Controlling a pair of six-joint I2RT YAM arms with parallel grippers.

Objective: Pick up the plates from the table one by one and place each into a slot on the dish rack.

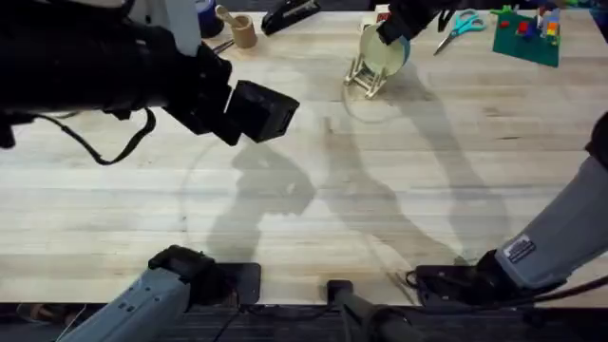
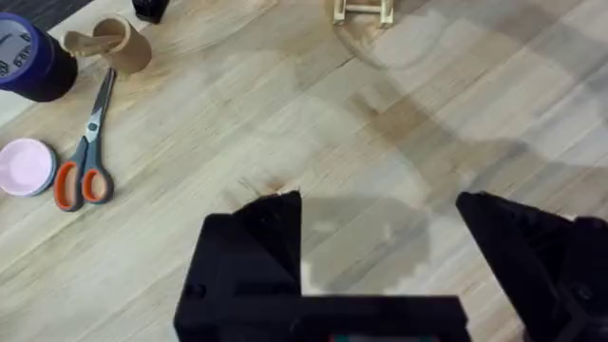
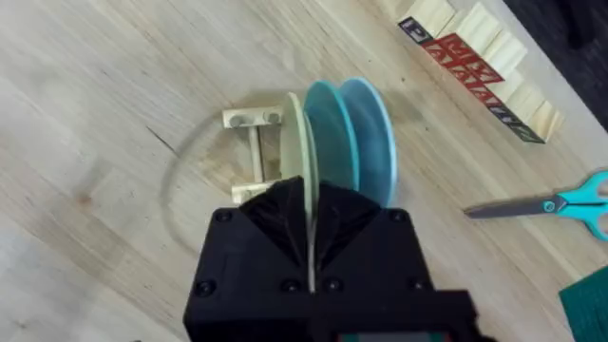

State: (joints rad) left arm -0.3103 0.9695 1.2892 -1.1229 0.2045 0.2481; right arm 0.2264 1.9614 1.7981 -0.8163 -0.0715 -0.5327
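Right gripper [image 3: 312, 249] is pinched tight on the cream plate's [image 3: 296, 142] rim, holding it upright in the rack [image 1: 364, 78] at the upper middle of the overhead frame, next to the teal plate [image 3: 331, 133]. Looks like the last placement, so next it just needs to let go and back off without tipping anything. Left gripper [image 2: 380, 237] hangs wide open over bare table [image 1: 399, 190], holding nothing.

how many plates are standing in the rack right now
3, all upright in the dish rack: a cream plate with the right gripper shut on its edge, a teal plate behind it, then a sky-blue plate.
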